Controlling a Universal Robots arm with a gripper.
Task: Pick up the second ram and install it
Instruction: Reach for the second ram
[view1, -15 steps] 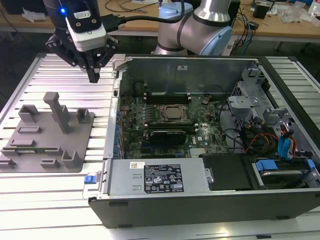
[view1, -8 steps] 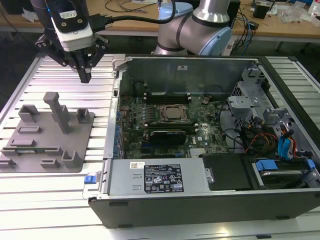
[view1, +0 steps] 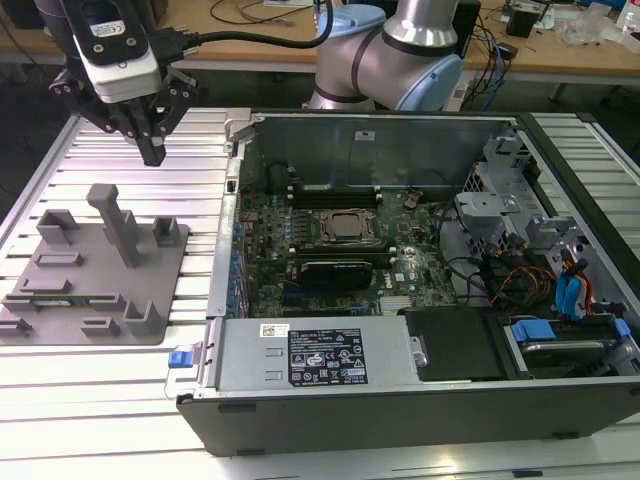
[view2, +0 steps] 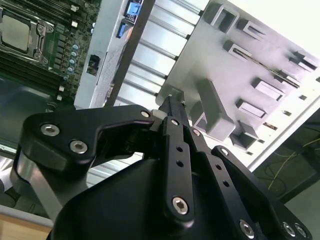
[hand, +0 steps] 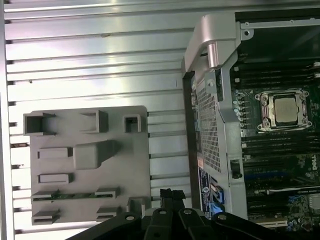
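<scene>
The second ram (hand: 70, 195) is a thin dark-green stick lying on edge between low blocks of the grey fixture plate (hand: 137, 160). In the second wrist view the ram (view2: 262, 61) shows as a thin line across the plate's blocks. In the exterior view my gripper (view1: 152, 156) hangs above the ribbed table behind the fixture plate (view1: 100, 300), apart from the ram. Its black fingers are shut with nothing between them, which both wrist views confirm (view2: 172, 103) (hand: 172, 192). The motherboard (view1: 330, 230) lies in the open case, with long black slots beside the processor socket.
The open computer case (view1: 400, 400) fills the exterior view's right, with its metal side wall (view1: 235, 200) next to the fixture. A tall grey post (view1: 115, 220) rises from the plate. Drives and cables sit at the case's right end.
</scene>
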